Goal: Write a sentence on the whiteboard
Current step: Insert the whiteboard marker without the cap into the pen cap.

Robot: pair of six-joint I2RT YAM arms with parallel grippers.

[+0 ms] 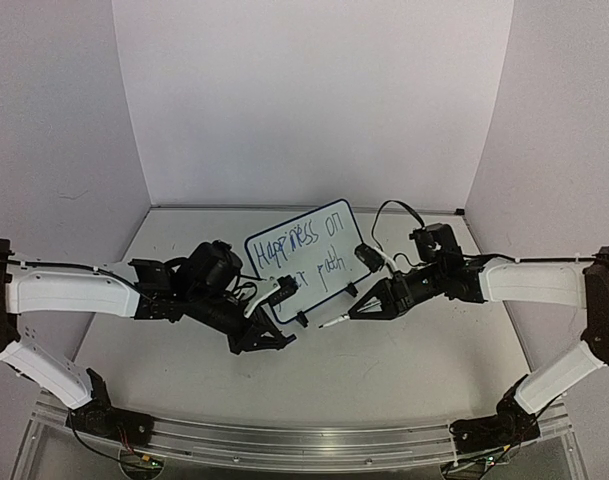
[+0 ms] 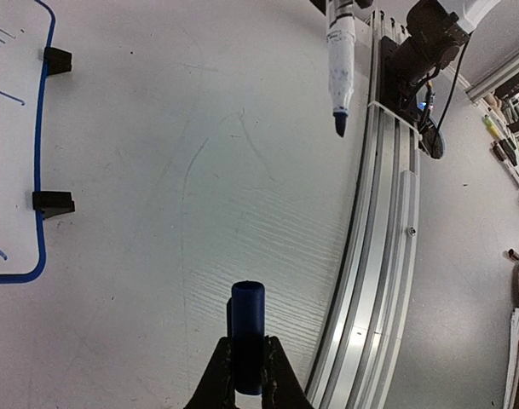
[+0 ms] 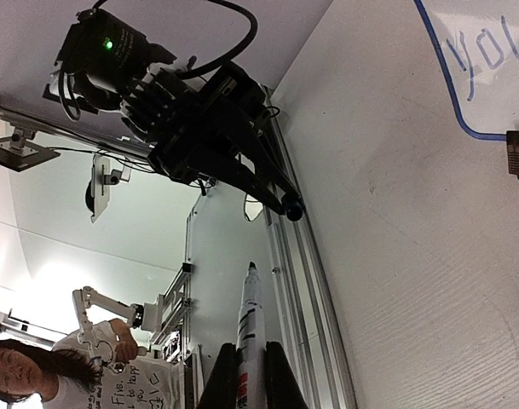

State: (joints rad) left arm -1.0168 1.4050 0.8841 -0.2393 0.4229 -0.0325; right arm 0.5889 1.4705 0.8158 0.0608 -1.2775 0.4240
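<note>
The whiteboard (image 1: 329, 232) stands tilted at mid-table on two black clip feet (image 2: 53, 203). The sentence (image 1: 306, 240) on it reads "Happiness on your path" in two slanted blue lines. My right gripper (image 1: 357, 311) hovers just right of the board's lower corner, shut on the white marker pen (image 3: 251, 328). The pen's uncapped blue tip (image 2: 339, 125) points toward my left gripper (image 2: 248, 345). That gripper is shut on the dark-blue marker cap (image 2: 247, 319), in front of the board's lower edge. In the right wrist view, a corner of the whiteboard (image 3: 464, 102) shows the word "your".
An aluminium rail (image 2: 387, 256) runs along the table's near edge by the arm bases. White walls close in the back and both sides. Beyond the rail, a person (image 3: 37, 375) shows in the right wrist view. A black cable (image 1: 389, 210) loops above the right wrist.
</note>
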